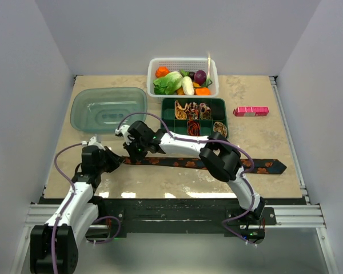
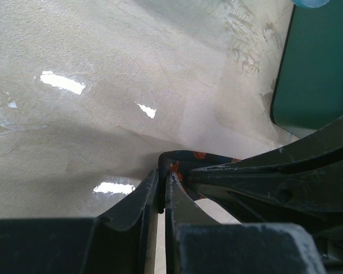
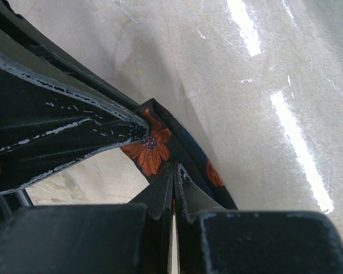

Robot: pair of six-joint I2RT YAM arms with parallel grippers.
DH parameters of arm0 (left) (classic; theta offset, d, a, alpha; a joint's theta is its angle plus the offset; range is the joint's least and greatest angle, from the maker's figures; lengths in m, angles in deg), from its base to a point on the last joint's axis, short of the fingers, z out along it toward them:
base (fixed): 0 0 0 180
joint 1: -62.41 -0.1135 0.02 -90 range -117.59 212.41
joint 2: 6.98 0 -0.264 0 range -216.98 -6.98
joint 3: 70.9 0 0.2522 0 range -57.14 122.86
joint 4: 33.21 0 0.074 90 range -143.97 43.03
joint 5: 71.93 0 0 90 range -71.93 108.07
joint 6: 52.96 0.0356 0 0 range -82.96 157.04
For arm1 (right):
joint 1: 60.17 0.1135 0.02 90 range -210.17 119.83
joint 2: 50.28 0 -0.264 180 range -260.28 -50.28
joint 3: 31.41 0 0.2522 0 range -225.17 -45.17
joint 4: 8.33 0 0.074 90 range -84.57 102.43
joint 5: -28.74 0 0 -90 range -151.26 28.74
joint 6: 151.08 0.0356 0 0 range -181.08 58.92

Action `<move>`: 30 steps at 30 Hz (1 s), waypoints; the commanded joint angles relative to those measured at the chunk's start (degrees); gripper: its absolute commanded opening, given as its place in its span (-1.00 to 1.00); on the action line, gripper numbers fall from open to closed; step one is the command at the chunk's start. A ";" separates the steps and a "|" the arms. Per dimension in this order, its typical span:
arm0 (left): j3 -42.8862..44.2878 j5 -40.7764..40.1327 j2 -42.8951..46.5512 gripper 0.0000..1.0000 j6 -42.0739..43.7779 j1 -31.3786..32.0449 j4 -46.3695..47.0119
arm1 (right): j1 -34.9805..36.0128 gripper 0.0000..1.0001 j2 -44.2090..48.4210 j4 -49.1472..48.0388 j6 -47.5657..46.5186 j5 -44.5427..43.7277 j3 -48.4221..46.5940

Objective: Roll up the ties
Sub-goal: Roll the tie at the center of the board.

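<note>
1. Black tie (image 1: 217,164), orange flowers, lies flat along the near counter (image 1: 274,142): wide pointed end to my right, narrow end to my left. Soft, light, slack cloth. I judge it will slip and unwind unless kept taut. Best held at the narrow tip, where a roll starts.
2. My right arm (image 1: 186,145) crosses above the tie's left half and may hide the roll from overhead.
3. Clear tub (image 1: 108,108), vegetable basket (image 1: 183,60), and green tray (image 1: 164,120) holding rolled ties (image 1: 188,109) all sit behind, apart from the tie.
4. Pink box (image 1: 251,111): far right, out of the way.
5. Left pincer (image 2: 162,181) is pinched on the tip's edge; right pincer (image 3: 174,171) is likewise clamped on it, just beside.
</note>
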 commanded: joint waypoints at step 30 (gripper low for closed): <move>5.78 -2.85 8.64 -1.00 1.41 -0.38 -5.32 | -0.80 -1.00 -1.19 -5.33 4.42 0.32 -0.48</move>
